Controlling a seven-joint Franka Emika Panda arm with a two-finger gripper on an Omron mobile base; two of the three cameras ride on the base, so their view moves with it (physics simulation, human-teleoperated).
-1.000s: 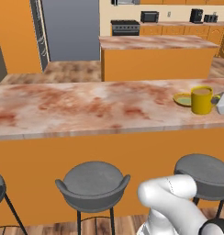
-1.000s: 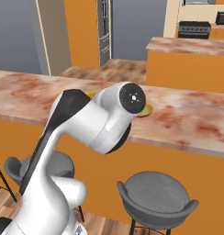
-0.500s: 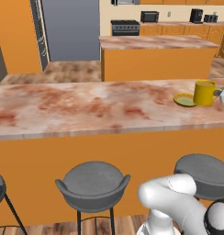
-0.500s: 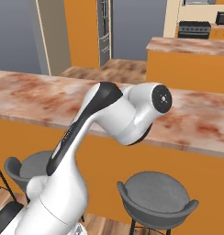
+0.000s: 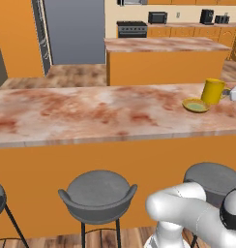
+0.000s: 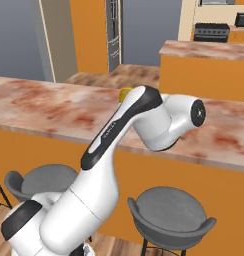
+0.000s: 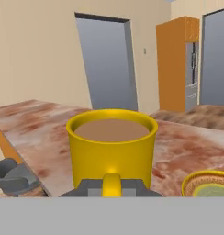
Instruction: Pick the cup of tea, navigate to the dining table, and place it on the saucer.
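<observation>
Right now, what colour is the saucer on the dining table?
Yellow saucer, with a greenish centre; the left base view shows it best.

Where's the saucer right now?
The saucer lies on the dining table near its right end in the left base view, just left of the cup of tea.

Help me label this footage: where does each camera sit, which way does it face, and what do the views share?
Left base view: behind the arm on its left, looking forward and down over the long marbled dining table, the yellow cylindrical cup of tea beside the small flat yellow saucer; white arm at lower right.
Right base view: behind on the right, same table; the arm rises from lower left.
Hand view: along the gripper, facing the cup, saucer at lower right.
Shared: table, cup, grey stools.
</observation>
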